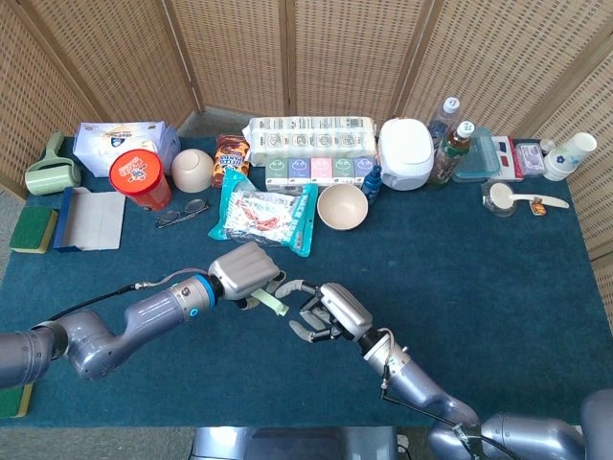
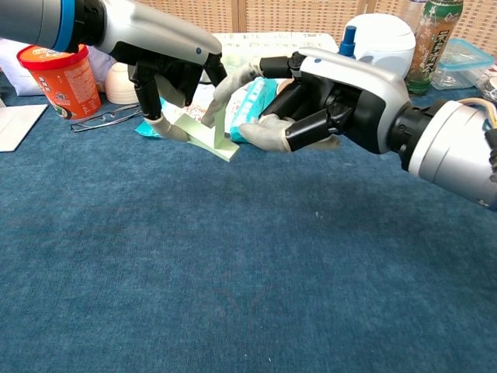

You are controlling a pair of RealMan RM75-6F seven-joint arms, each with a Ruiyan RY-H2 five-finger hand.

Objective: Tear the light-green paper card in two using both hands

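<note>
The light-green paper card [image 2: 203, 134] hangs above the blue table, pinched by my left hand [image 2: 167, 74] between thumb and fingers; in the head view the card [image 1: 272, 304] sticks out to the right of that hand [image 1: 245, 273]. My right hand [image 2: 326, 101] is at the card's right end, one finger reaching over its top edge and the thumb [image 2: 260, 134] close to its lower corner. The fingers are apart and I see no pinch on the card. From above, the right hand [image 1: 330, 312] sits just right of the card.
Behind the hands lie a teal snack bag [image 1: 263, 217], glasses [image 1: 182, 212], a beige bowl [image 1: 342, 205] and a red cup [image 1: 140, 178]. Boxes, a white cooker [image 1: 406, 151] and bottles line the table's [image 1: 498, 287] far edge.
</note>
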